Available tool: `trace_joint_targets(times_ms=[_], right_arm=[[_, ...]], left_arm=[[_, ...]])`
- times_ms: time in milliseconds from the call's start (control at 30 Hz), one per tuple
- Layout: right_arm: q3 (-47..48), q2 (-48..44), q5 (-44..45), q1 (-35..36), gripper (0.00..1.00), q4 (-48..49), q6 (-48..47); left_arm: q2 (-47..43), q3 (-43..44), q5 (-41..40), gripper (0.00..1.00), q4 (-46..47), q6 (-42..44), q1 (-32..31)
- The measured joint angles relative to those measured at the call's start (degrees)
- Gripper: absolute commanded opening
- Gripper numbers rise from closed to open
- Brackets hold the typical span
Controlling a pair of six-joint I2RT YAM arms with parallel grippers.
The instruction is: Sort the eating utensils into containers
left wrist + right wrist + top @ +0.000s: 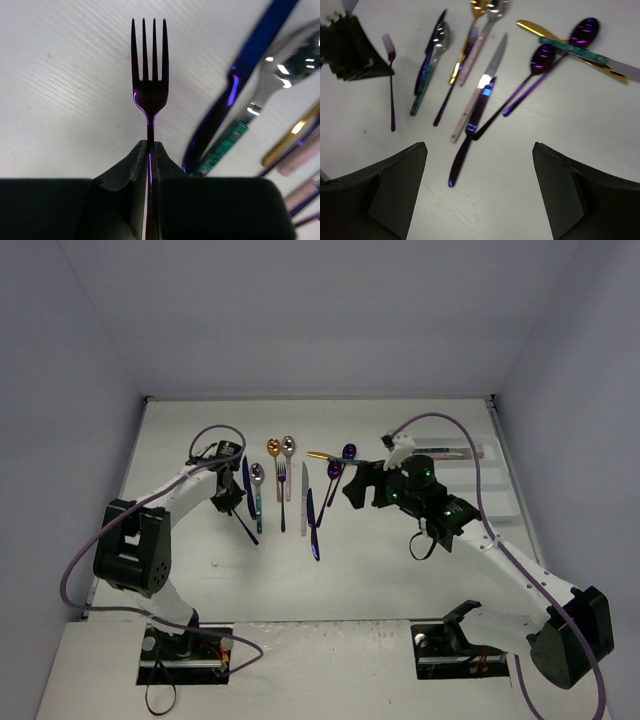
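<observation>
The white table [400, 570] is the biggest thing here, and the white tray [503, 502] lies on it. My right pincer [352, 490] hangs just left of the tray, its jaws spread wide with nothing between them. Its dark fingers [395, 185] stand well apart over bare table.

My left pincer [150, 150] is well left of the tray, beyond the whole spread of cutlery. It is clamped tight on the handle of a purple fork [149, 85]. I cannot tell whether that fork touches the table.

The other utensils lie loose between the fork and the tray:
- a blue knife [246, 480]
- a silver knife [304, 495]
- a gold spoon [274, 448]
- two purple spoons [334, 470]
- nearest the tray, a gold knife [535, 29] with a teal-handled knife [580, 54] lying across it
</observation>
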Motion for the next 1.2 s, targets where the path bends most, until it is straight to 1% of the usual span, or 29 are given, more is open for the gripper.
trace_joint_targets(times_ms=[133,267,400,500,600,733,833,900,1033,1067,1167,1200], right_arm=[[2.67,2.94,-0.17,6.29,0.83,2.48,-0.04],[5.77,8.15,-0.26,11.53,0.79,5.51,0.22],[8.63,13.43,-0.58,15.99,0.76,6.94,0.5],[10.67,16.29,-0.62,17.62,0.72,7.59,0.66],[12.11,18.19,-0.64,18.23,0.61,8.39,1.02],[13.24,19.45,-0.62,18.57,0.52,9.32,1.59],[13.77,20.04,-0.64,18.59,0.42,9.69,1.84],[14.16,20.49,-0.67,18.59,0.32,10.2,2.23],[14.37,21.13,-0.64,18.59,0.02,10.77,2.89],[14.38,21.25,-0.46,18.59,0.0,10.83,3.12],[14.38,21.56,1.28,18.14,0.0,10.41,3.78],[14.38,21.58,1.55,18.11,0.0,10.54,3.94]], left_arm=[[-8.86,0.87,-0.01,0.0,-0.35,1.26,-2.57],[-15.4,3.95,0.34,0.0,-0.54,2.61,-7.26],[-19.31,6.45,0.6,0.0,-0.53,3.09,-11.86],[-21.05,7.34,0.52,0.0,-0.54,3.23,-14.84],[-22.04,7.54,0.36,0.0,-0.48,3.23,-17.31],[-22.49,7.54,-0.01,0.0,-0.17,3.22,-19.53],[-22.68,7.54,-0.29,0.0,0.57,3.19,-20.46],[-22.74,7.54,-0.43,0.0,1.36,3.19,-20.9],[-22.75,7.52,-0.62,0.0,2.52,3.2,-21.72],[-22.75,7.52,-0.71,0.0,2.77,3.26,-21.91],[-23.05,7.36,-1.3,0.0,3.23,3.67,-22.23],[-23.1,7.22,-1.35,0.07,3.77,3.92,-22.26]])
